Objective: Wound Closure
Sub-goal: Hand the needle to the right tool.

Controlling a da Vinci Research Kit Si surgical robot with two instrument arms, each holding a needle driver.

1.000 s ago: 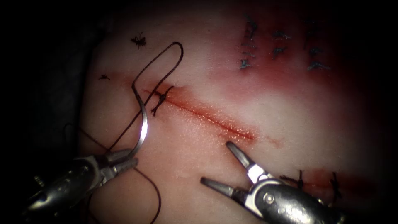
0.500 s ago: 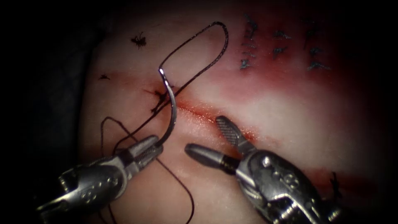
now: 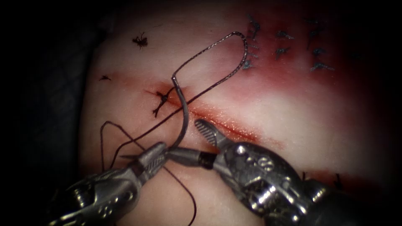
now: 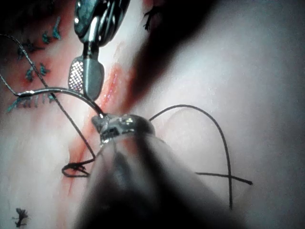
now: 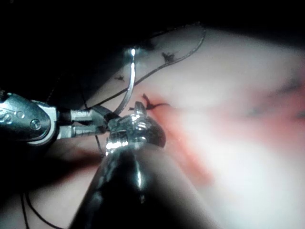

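The cut (image 3: 228, 127) runs slantwise across the tissue (image 3: 293, 109), with one tied stitch (image 3: 161, 99) at its left end. My left tool (image 3: 161, 152) is shut on the curved needle (image 3: 184, 119) near its pointed end and holds it upright, free of the tissue, above the left part of the cut. Thread (image 3: 234, 35) leaves the needle's upper end, loops up and comes back toward the stitch. My right tool (image 3: 183, 138) is open with the needle's lower curve between its jaws, right beside the left tool's tip. The left wrist view has the needle (image 4: 57, 90); the right wrist view has the needle (image 5: 129, 83).
Slack thread (image 3: 190, 201) curls on the tissue above and right of the left tool. Older blue stitches (image 3: 280, 46) sit at the upper right, dark ones (image 3: 337, 182) at the lower right. Cut thread ends (image 3: 140, 40) lie at the upper left. Red fluid stains the tissue around the cut.
The left tool carried the needle rightward toward the cut, and the thread loop swung right with it. The right tool moved up and left, and its open jaws came around the needle.
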